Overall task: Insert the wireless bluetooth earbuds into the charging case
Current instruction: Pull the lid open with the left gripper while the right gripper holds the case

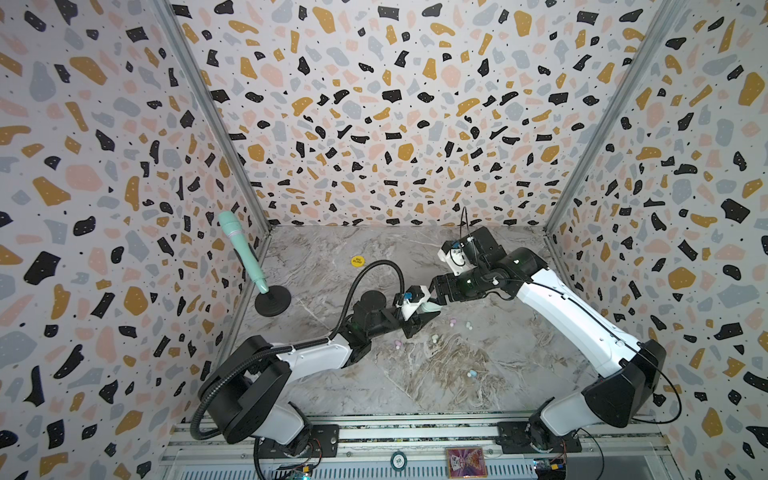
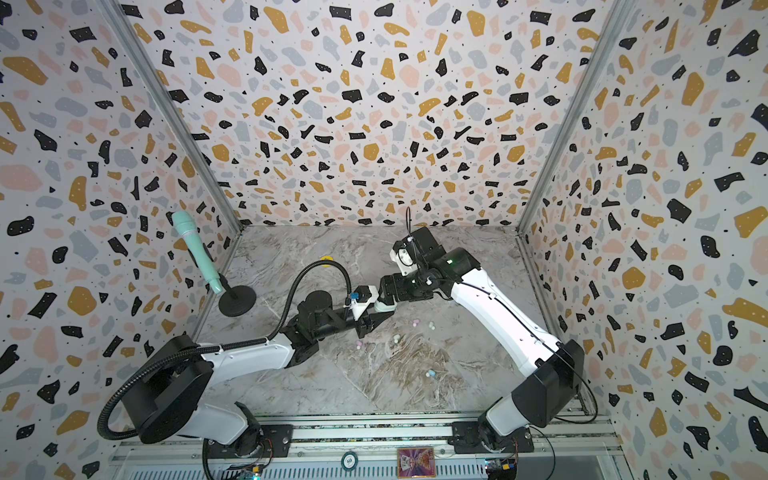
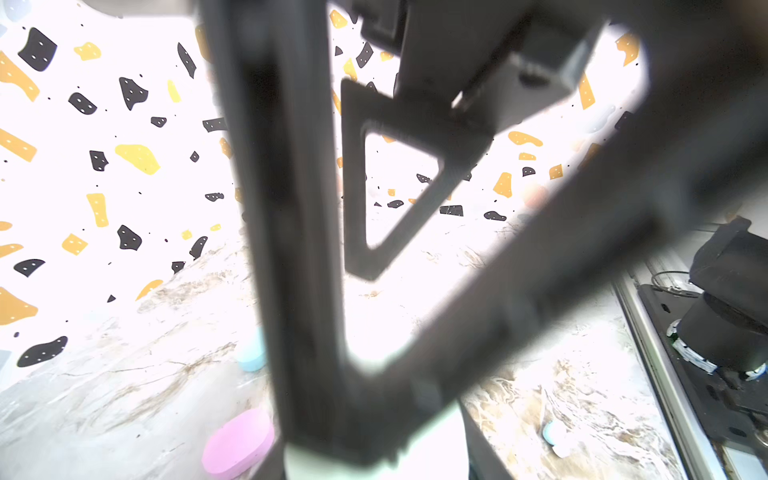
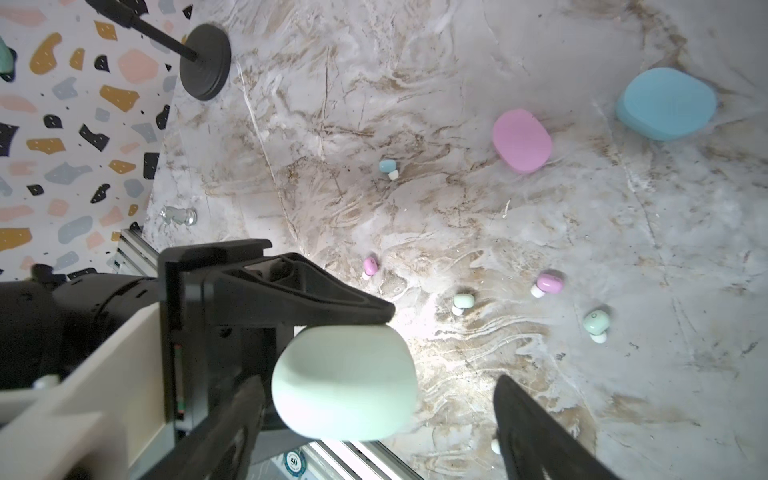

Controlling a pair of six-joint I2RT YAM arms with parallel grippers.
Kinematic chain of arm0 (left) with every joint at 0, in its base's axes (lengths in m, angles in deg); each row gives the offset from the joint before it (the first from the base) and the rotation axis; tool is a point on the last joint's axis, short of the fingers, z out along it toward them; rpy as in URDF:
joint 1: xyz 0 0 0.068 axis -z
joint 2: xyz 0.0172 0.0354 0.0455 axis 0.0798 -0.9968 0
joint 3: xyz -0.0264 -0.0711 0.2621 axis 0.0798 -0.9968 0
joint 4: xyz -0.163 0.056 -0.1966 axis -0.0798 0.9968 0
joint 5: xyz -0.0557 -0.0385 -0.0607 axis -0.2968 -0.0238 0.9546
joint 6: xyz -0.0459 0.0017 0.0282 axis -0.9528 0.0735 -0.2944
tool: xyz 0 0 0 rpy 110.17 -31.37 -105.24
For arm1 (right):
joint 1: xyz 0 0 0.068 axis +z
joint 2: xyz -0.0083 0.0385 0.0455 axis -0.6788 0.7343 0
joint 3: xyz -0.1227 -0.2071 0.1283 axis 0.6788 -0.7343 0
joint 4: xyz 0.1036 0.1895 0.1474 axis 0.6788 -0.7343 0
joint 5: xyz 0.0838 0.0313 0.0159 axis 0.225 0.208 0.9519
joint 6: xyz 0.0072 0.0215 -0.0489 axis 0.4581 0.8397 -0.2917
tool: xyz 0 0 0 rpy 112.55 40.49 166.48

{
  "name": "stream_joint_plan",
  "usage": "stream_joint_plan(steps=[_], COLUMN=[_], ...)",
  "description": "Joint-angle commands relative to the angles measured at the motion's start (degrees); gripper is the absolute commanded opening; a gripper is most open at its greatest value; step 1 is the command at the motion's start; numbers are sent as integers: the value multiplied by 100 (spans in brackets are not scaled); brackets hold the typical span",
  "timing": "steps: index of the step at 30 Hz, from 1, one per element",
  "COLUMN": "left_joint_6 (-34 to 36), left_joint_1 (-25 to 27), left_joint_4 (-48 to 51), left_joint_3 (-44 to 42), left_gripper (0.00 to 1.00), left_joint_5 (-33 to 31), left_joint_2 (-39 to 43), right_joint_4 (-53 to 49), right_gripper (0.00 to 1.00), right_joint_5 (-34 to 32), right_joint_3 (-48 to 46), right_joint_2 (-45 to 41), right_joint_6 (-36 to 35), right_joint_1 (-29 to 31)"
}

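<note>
This is a robot test cell in a lab, not a lived-in room. Printed terrazzo panels [image 1: 374, 104] wall it in beyond and to either side of the left tool [image 1: 428, 313] and right tool [image 1: 434, 296], joined at the corners by aluminium posts [image 1: 220, 124]. The bench [image 1: 415, 374] under both is a marble-print sheet. Behind the tools, two white-and-black arms [image 1: 316, 357] are bolted to a slotted metal rail [image 1: 415, 436] with bare circuit boards [image 1: 548, 464] and loose wiring. A mint microphone [image 1: 241, 249] on a stand sits well out past the left tool.
</note>
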Motion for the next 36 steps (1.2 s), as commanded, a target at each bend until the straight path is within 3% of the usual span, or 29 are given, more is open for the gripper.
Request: stream_joint_plan(steps=[1, 4, 10, 20, 26, 36], left_joint_6=[-183, -383, -655, -779, -682, -542], left_joint_1=[23, 16, -6, -62, -56, -55], left_joint_4=[-295, -328, -8, 457, 330, 404], left_joint_3=[-36, -76, -5, 477, 584, 536], left_gripper=[31, 30, 28, 25, 24, 22], left_joint_5=[113, 246, 794, 2054, 2110, 2173], left_joint_2=[105, 216, 494, 122, 44, 169], right_joint_4=[-29, -186, 25, 1225, 968, 1135], right_gripper=[90, 90, 90, 86, 84, 83], right_joint_5=[50, -54, -397, 33, 235, -121], right_joint_3=[-103, -169, -510, -1670, -1733, -1960], right_joint_2=[-302, -437, -1080, -2513, -2357, -2132], right_joint_6=[-67, -304, -1509, -3091, -3521, -3621], right_joint_1=[-164, -396, -433, -97, 90, 577])
